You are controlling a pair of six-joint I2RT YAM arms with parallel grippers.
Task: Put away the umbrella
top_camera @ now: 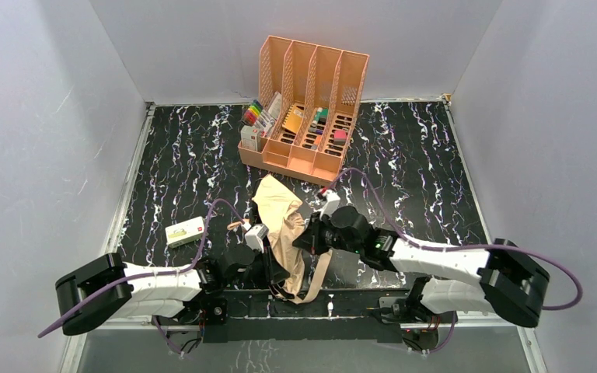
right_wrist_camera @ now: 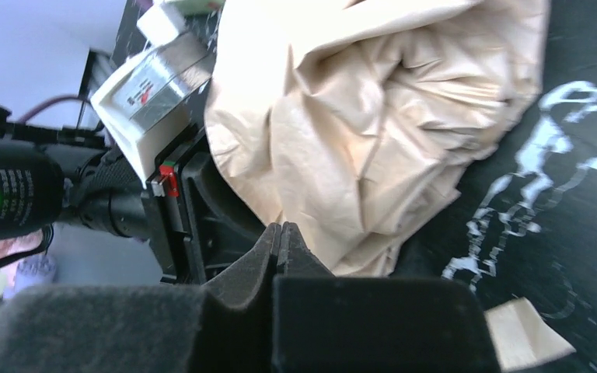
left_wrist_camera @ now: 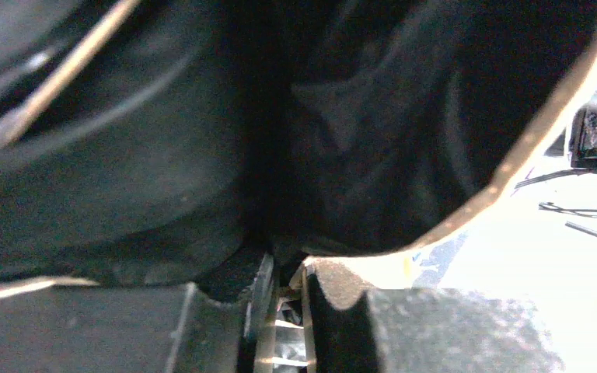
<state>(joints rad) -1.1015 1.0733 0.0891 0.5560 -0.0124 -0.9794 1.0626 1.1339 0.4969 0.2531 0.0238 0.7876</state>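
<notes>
The umbrella [top_camera: 278, 211] lies crumpled at the near middle of the table, tan face up, with a tan strap trailing toward the front edge. My left gripper [top_camera: 272, 260] is at its near left side. In the left wrist view its jaws [left_wrist_camera: 284, 307] are nearly shut on thin ribs under the black canopy fabric [left_wrist_camera: 357, 116]. My right gripper [top_camera: 305, 237] is against the umbrella's right side. In the right wrist view its fingertips [right_wrist_camera: 281, 233] are pressed together with nothing showing between them, right beside the tan fabric [right_wrist_camera: 373, 116].
The peach file organizer [top_camera: 305, 109] with pens and small items stands at the back middle. A small cream box [top_camera: 185, 231] lies behind the left arm. Grey walls enclose the black marbled table [top_camera: 420, 171]. The left arm's wrist [right_wrist_camera: 155, 85] is close to my right gripper.
</notes>
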